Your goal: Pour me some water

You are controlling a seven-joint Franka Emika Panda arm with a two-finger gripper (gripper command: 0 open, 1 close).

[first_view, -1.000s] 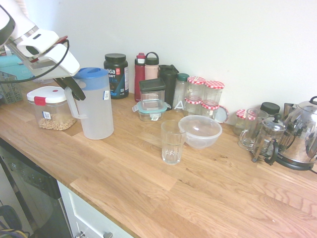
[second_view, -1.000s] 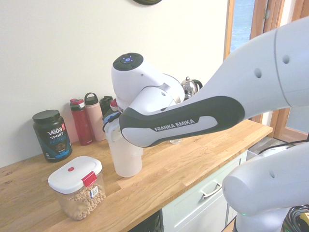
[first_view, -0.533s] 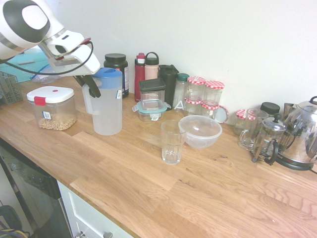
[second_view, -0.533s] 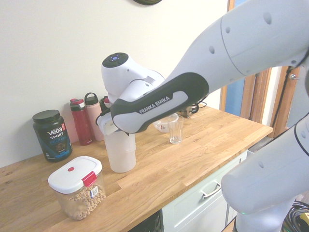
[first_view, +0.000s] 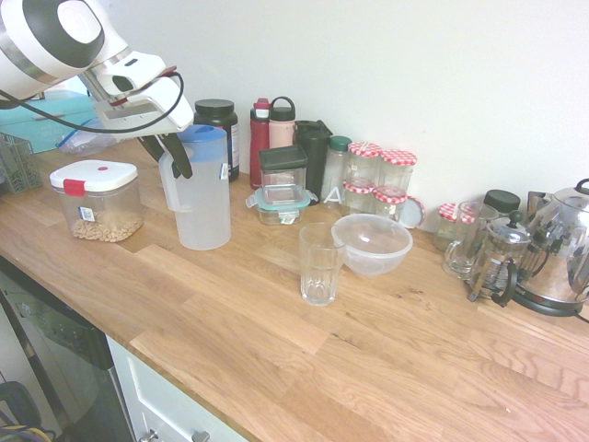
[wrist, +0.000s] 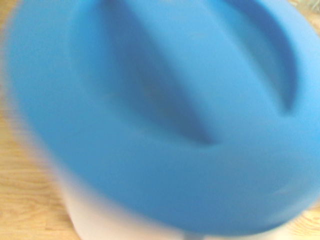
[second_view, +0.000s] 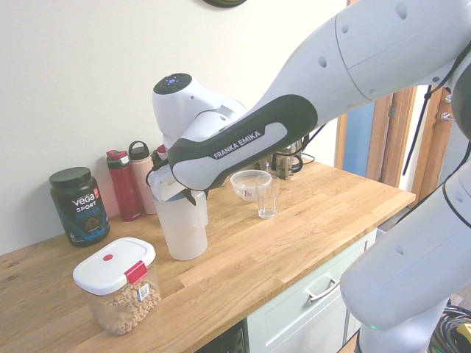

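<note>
Change: compared with a second ago, the pitcher [first_view: 204, 207] stands farther along the counter [first_view: 248, 341], nearer the drinking glass [first_view: 319, 267]; it looks to have been slid, upright.

Claw [first_view: 177, 169], one: at the pitcher's upper side, by the handle [first_view: 169, 191]. The two fingers, together before, now stand part way apart. We take this as a grip being let go; whether either finger touches the handle, we cannot tell.

Meaning: the glass seems within easier reach, but nothing is poured. We judge a fresh, firmer hold on the handle comes next, then lift and tilt.

Pitcher lid [wrist: 165, 185], blue, one: close below the claw, in place. We cannot make out the spout's setting, nor the water level.

Glass, one: well apart from the claw, beyond the pitcher, upright.

Clear bowl [first_view: 372, 244], one: just beyond the glass; a wide pour might catch it.

Food box [first_view: 97, 201], white-lidded, one: near the claw, on the side away from the glass.

Protein tub [first_view: 217, 138], one: behind the claw, wallward.

Between claw and glass: we find no tall obstacle.
</note>
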